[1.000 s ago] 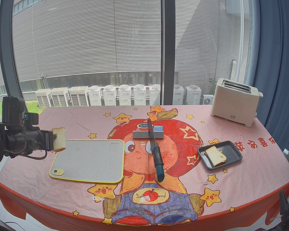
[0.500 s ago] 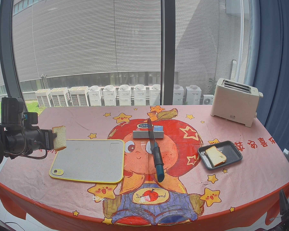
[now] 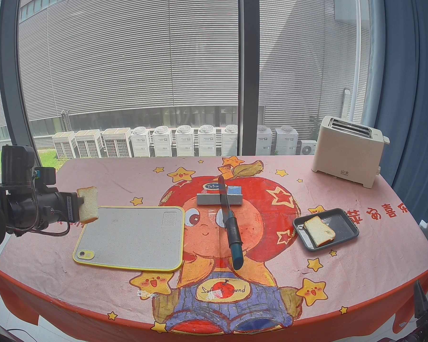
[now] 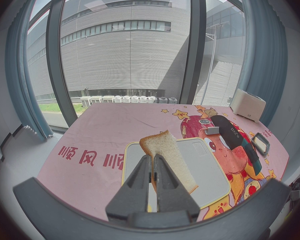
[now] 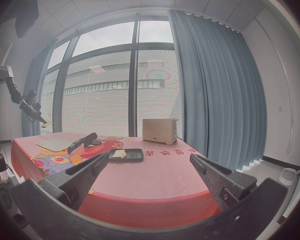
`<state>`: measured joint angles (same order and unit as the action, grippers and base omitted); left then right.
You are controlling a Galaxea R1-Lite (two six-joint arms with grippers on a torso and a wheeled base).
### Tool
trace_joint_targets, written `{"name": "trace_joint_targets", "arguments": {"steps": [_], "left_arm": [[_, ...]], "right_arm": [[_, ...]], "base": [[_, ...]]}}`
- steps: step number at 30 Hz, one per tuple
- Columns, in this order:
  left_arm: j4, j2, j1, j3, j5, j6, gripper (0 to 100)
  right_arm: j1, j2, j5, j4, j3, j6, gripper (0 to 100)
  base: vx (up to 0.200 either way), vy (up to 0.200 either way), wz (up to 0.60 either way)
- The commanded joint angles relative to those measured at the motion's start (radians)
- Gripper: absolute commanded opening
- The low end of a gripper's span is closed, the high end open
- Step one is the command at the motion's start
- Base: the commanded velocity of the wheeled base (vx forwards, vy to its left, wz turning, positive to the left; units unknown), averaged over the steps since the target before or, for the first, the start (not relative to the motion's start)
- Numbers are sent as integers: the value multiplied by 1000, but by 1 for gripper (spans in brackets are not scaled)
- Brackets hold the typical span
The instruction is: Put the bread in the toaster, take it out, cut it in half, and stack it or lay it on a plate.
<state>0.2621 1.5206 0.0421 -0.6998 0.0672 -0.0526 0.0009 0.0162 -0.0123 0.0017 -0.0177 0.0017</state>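
The left tool (image 3: 79,206) is clamped on a slice of bread (image 3: 88,204), its two fingers drawn together on the slice's left side edge. It holds the slice in the air at the left side of the bench (image 3: 390,257), over the far left corner of the cutting board (image 3: 133,236). In the left wrist view the left tool (image 4: 153,160) grips the slice of bread (image 4: 171,157) by its side edge. The crumb is pale and even, and a thin tan crust runs around the edge. Whether the surface is toasted cannot be judged with confidence from these views. The cutting board is grey with a yellow rim and lies flat on the bench. A knife (image 3: 230,226) with a blue handle lies right of the board, its blade resting across a small grey block (image 3: 219,198). A dark tray (image 3: 345,220) lies further right and carries a second slice (image 3: 319,230), which lies flat at its left end. The toaster (image 3: 349,150) stands at the far right corner of the bench, well apart from the tray. The right tool (image 5: 149,159) has its fingers spread wide apart, grips nothing, and is positioned off the bench edge.
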Motion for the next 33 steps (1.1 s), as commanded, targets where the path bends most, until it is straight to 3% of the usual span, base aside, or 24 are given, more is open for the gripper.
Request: {"name": "trace_joint_targets", "arguments": {"steps": [1,6,14,33], "left_arm": [[40,4,-8,6,0,-3,0],[111,9,-22,33,-1,2,0],[111,3,-25,45,0,10,0],[111,0,-15,59,5,20,0]], "right_arm": [[1,-16,0,0,18,0,100],[1,-16,0,0,18,0,100],[1,-16,0,0,18,0,100],[1,-16,0,0,18,0,100]], "base": [[0,0,0],[0,-160,0],[0,-200,0],[0,0,0]]}}
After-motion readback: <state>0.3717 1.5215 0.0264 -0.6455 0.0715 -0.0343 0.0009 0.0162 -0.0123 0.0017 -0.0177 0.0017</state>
